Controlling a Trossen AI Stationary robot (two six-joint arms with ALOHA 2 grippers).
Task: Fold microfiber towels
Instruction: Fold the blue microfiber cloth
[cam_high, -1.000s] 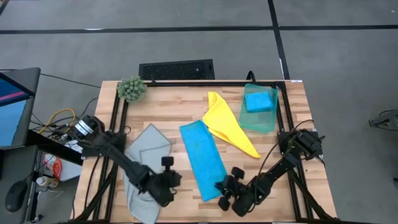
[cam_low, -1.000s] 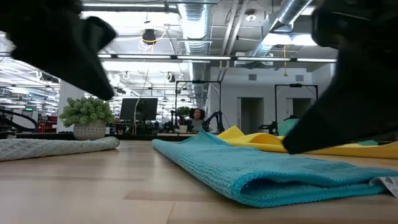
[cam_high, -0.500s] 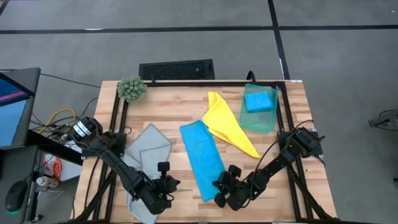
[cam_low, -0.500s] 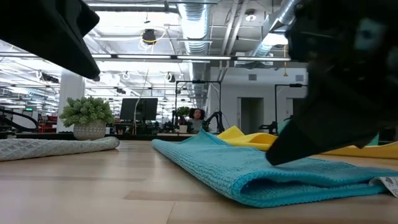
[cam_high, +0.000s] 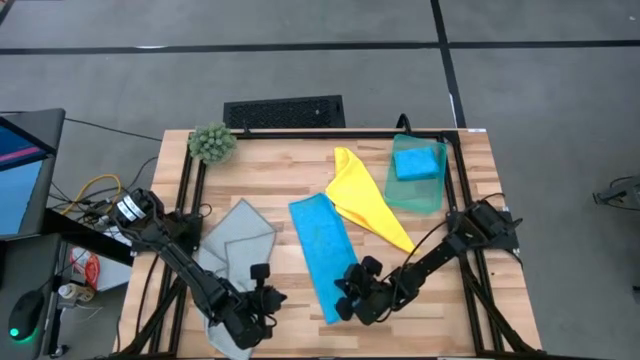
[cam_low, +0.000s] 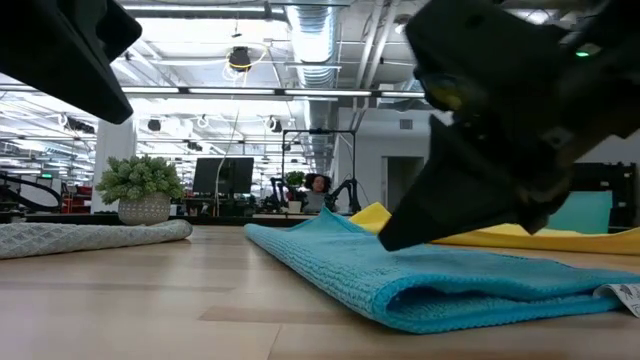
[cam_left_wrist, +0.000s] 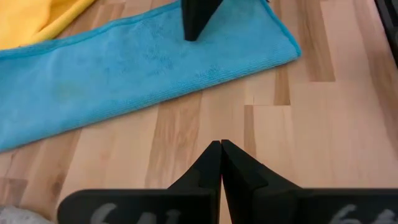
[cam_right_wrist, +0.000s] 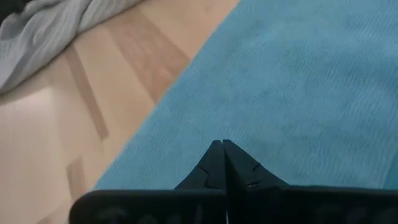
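Right gripper (cam_high: 345, 303) now over blue towel (cam_high: 324, 250), jaws closed

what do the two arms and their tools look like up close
Both arms are black, jointed and slim, with dark cables looping at their bases. The left tool and right tool each end in two matte black fingers tapering to a point. Faint pale lettering marks the left tool's crossbar.

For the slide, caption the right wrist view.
Shut right gripper poised over the blue towel, grey towel beyond.
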